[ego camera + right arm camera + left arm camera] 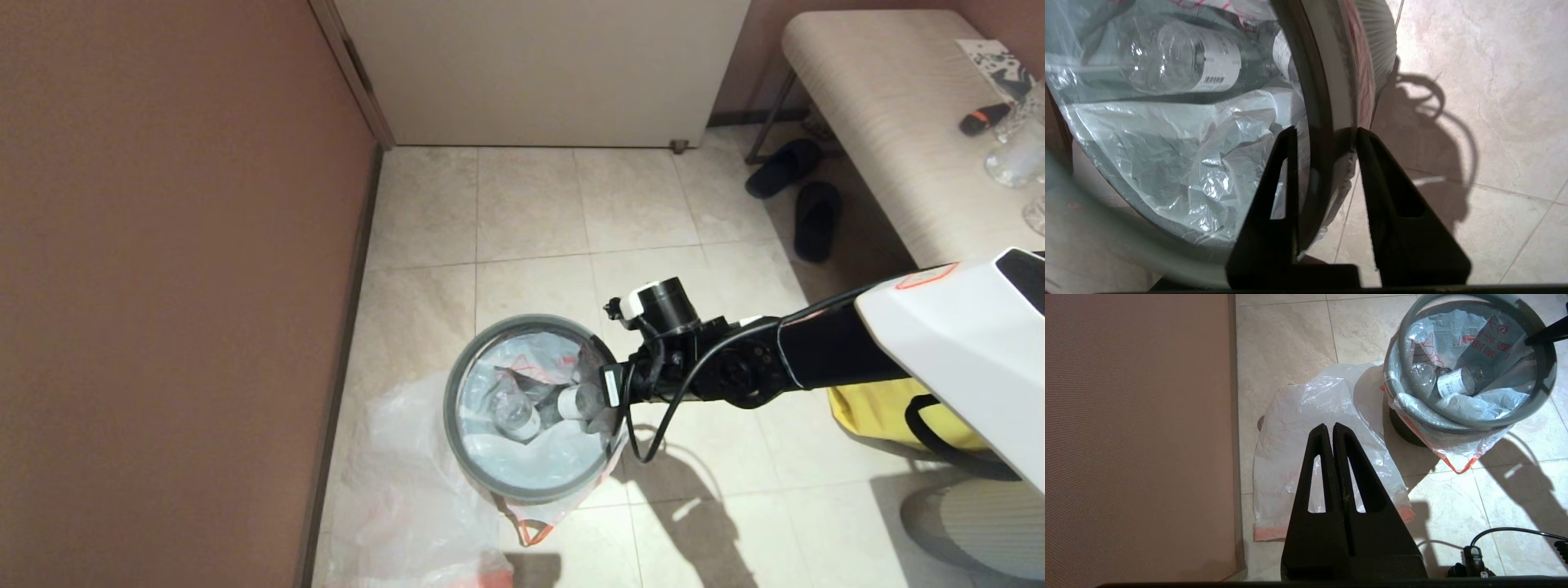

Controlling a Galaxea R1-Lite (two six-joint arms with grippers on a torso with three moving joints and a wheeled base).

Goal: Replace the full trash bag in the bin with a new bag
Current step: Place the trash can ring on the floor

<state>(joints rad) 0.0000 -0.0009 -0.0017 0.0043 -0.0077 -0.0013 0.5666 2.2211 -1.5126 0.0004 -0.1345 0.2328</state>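
The bin [1404,430] stands on the tiled floor, its grey ring [451,408] tilted up off the rim. The full trash bag [535,457] lines it, with clear bottles [1180,61] inside and its orange hem [1459,467] hanging outside. My right gripper [1325,132] is open and straddles the ring [1316,81] on the bin's right side, one finger inside and one outside. The new bag [1298,412] lies flat on the floor to the left of the bin. My left gripper [1329,426] hangs shut and empty above it.
A brown wall [180,286] runs close along the left and a white door [539,65] stands at the back. A beige bench [882,122] and black slippers [804,196] are at the back right. A yellow fabric bag [882,412] lies under my right arm.
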